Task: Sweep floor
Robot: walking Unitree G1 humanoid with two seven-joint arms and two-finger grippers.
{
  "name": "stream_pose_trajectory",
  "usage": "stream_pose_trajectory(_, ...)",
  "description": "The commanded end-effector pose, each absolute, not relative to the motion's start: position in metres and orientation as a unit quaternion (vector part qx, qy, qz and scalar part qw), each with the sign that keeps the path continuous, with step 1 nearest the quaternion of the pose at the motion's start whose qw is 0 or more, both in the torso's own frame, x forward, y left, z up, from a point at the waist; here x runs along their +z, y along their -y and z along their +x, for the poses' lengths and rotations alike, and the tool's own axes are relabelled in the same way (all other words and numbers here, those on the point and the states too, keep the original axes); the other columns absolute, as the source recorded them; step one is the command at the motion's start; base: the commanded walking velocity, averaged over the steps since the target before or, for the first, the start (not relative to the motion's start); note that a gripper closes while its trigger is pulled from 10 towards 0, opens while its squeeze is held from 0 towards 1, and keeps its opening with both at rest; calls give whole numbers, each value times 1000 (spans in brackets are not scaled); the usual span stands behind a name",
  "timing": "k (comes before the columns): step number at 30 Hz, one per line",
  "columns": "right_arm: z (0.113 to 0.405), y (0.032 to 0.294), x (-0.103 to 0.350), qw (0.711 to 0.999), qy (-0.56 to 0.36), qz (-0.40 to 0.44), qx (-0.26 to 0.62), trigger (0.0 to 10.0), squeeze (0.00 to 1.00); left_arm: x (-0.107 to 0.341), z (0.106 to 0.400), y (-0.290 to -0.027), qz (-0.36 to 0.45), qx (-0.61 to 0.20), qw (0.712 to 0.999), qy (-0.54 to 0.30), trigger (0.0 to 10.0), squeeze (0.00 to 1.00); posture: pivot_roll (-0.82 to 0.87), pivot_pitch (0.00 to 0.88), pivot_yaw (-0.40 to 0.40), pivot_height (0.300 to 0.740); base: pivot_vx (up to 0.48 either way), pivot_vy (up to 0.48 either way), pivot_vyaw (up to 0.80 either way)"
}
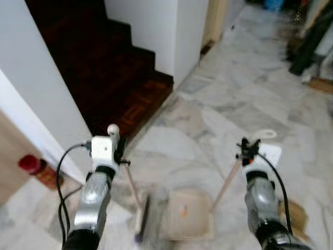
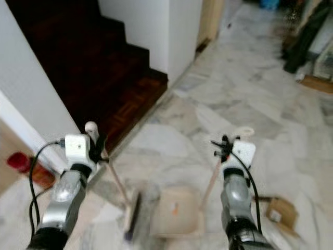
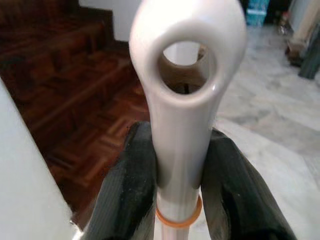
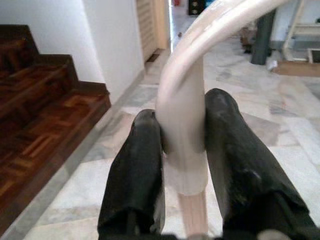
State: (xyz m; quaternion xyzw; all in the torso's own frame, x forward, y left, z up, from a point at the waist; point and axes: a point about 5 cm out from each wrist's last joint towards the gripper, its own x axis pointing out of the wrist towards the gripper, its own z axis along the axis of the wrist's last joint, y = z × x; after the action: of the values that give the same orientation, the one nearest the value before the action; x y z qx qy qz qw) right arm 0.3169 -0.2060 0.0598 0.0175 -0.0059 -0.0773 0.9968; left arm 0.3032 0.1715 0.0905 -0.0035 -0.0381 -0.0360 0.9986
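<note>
Left eye view gives you the broom (image 1: 139,216): dark bristle head on the marble floor (image 1: 234,104), just beside the beige dustpan (image 1: 188,213), which holds an orange speck; left gripper (image 3: 177,170) is clamped on the broom's cream handle below its hanging loop; right gripper (image 4: 182,145) is clenched on the dustpan handle.

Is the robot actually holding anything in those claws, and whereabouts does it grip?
Yes. The left claw clamps the broom just below its handle's looped top; the right claw clamps the dustpan near the top of its handle.
</note>
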Motion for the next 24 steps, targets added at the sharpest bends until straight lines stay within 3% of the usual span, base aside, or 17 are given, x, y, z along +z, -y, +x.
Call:
stream_pose_trajectory(1, 320, 211, 68, 995, 28, 27, -90, 10000, 0, 100, 307, -171, 13, -42, 997, 59, 10000, 0, 51, 62, 55, 740, 0, 0, -800)
stream_pose_trajectory(24, 319, 212, 65, 995, 16, 33, -93, 10000, 0, 99, 309, -167, 20, -48, 997, 56, 10000, 0, 40, 39, 52, 740, 0, 0, -765)
